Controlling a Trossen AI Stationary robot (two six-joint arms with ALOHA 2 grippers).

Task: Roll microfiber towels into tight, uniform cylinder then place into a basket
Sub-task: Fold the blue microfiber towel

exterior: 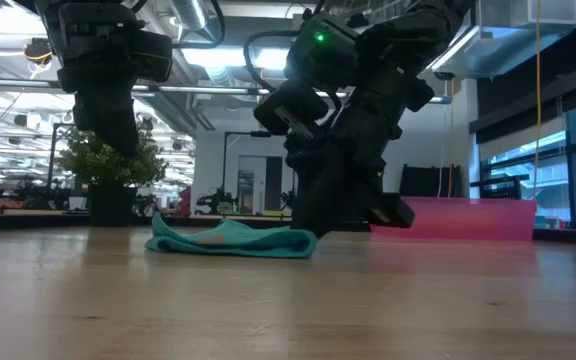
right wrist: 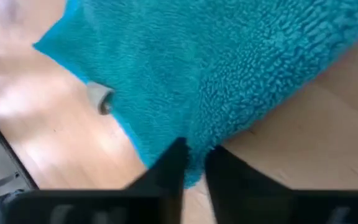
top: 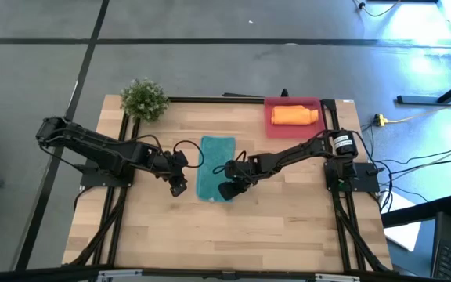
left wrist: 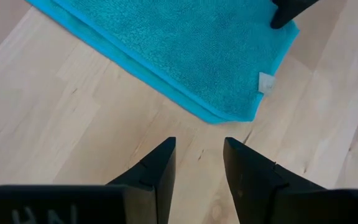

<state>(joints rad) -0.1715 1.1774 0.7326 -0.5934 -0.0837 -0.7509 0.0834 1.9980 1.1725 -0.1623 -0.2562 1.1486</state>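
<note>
A teal towel (top: 216, 168), folded to a long strip, lies flat at the table's middle. My right gripper (right wrist: 194, 163) is down at the strip's near right corner and shut on it. My left gripper (left wrist: 197, 165) hangs open above bare wood just left of the strip's near left corner (left wrist: 229, 115), nothing between its fingers. An orange towel (top: 294, 116), rolled up, lies in the pinkish-red basket (top: 313, 102) at the far right. My right gripper pinches the teal towel's near right corner (right wrist: 194, 140) between its two fingers. The fingers slant down from the table's right side. How many layers they hold I cannot tell. The rest of the towel (exterior: 233, 240) lies flat on the table.
A small green plant (top: 144, 99) stands at the table's far left corner. Bare wood (top: 233, 235) stretches along the near side in front of both grippers. A small white label (left wrist: 266, 82) sits on the towel's near edge.
</note>
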